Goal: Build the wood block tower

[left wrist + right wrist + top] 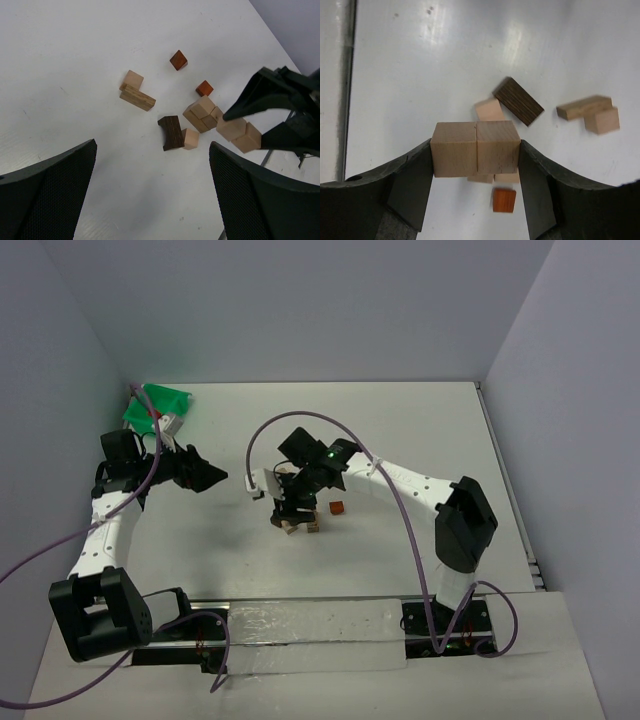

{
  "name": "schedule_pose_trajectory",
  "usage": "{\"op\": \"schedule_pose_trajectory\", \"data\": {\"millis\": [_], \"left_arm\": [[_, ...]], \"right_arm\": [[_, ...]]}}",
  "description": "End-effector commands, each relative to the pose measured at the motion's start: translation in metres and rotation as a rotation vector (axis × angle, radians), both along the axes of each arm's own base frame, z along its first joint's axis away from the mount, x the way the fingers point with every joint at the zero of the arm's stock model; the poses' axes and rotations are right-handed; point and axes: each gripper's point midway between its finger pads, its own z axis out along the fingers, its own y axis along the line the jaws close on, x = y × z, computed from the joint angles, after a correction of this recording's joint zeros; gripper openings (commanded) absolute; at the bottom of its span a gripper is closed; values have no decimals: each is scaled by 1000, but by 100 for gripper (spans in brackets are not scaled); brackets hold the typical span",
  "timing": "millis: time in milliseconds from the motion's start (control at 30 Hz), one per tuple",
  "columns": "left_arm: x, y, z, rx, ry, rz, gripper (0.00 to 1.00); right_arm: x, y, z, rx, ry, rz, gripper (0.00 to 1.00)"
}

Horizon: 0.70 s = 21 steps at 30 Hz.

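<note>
White table (400, 430): right gripper (475, 152) angled downward, clamping two tan cubes (239, 134); left gripper (215, 478) gaping, empty

Got two light tan wooden cubes (476, 147) pinched side by side in the black right gripper (476, 160). Underneath on the white worktop (420, 60): dark brown wooden slab (518, 101) touching a tan cube (489, 110), small orange-red wooden block (504, 199), blurry tan bar-and-cube pair (590, 112) off toward the right.

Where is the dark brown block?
In the left wrist view, the dark brown block lies mid-frame on the table, beside the small tan cube on its right.
</note>
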Motion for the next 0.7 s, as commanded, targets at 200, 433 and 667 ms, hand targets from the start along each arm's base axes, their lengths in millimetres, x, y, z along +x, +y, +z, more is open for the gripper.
{"op": "schedule_pose_trajectory", "data": {"millis": [200, 433, 667], "left_arm": [[9, 2, 12, 0, -33, -13, 99], [8, 3, 11, 4, -33, -11, 99], [10, 3, 11, 1, -30, -9, 99]], "right_arm": [[37, -43, 13, -11, -40, -154, 49], [38, -48, -5, -39, -41, -125, 49], [39, -51, -18, -55, -52, -106, 49]]}}
